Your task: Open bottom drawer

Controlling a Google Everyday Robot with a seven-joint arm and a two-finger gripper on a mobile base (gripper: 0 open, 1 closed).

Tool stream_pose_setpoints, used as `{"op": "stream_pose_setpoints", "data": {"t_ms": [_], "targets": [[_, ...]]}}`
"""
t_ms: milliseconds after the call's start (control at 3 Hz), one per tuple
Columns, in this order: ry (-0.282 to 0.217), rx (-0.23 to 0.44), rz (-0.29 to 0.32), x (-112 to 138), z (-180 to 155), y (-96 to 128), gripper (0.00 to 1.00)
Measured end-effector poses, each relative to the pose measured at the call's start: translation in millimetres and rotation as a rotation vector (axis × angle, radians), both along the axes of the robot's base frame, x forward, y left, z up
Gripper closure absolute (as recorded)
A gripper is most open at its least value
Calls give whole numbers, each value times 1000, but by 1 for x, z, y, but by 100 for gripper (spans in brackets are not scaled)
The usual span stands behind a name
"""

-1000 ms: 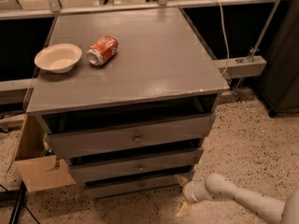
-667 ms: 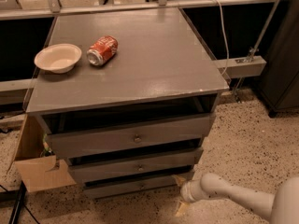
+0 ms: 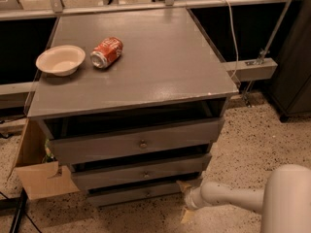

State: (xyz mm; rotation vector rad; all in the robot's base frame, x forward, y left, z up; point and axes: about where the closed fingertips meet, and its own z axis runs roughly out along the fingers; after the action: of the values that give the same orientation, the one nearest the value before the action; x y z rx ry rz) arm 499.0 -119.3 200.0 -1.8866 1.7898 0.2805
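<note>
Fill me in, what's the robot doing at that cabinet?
The arm reaches in low from the right, with its tool at the right end of the bottom drawer of the grey cabinet. That drawer does not look pulled out yet. A bowl and a can sit on top.

No lettering can be read anywhere. The red can (image 3: 107,52), lying on its side near the left edge of the counter (image 3: 160,72), carries white markings that cannot be made out. The gripper (image 3: 187,200) sits low, below the counter's front right corner, beside the bottom drawer (image 3: 136,193)
</note>
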Motion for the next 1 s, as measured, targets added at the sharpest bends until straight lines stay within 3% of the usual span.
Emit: {"op": "stream_pose_setpoints", "data": {"t_ms": [1000], "targets": [[-95,29,51,10,-6,3,0]]}}
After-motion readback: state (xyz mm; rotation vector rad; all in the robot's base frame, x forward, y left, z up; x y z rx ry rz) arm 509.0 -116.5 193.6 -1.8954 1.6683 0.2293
